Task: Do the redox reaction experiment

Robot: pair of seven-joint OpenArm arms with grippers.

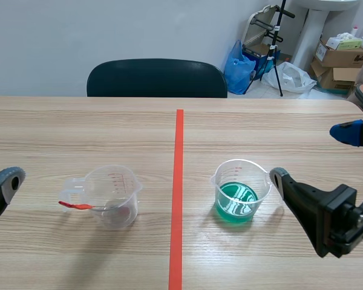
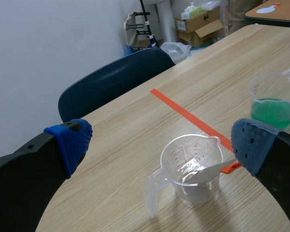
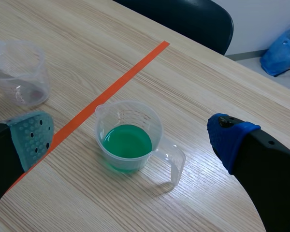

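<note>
A clear measuring cup stands left of the tape line, a spoon with a red handle resting in it. A second clear cup, right of the line, holds green liquid. In the left wrist view my left gripper is open, with the spoon cup just ahead between its fingers and the green cup farther off. My right gripper is open beside the green cup's handle. In the right wrist view the green cup is ahead, framed between that gripper's open fingers; the spoon cup stands beyond.
An orange tape line runs down the middle of the wooden table. A dark chair stands at the far edge. Boxes and bags lie on the floor at the back right.
</note>
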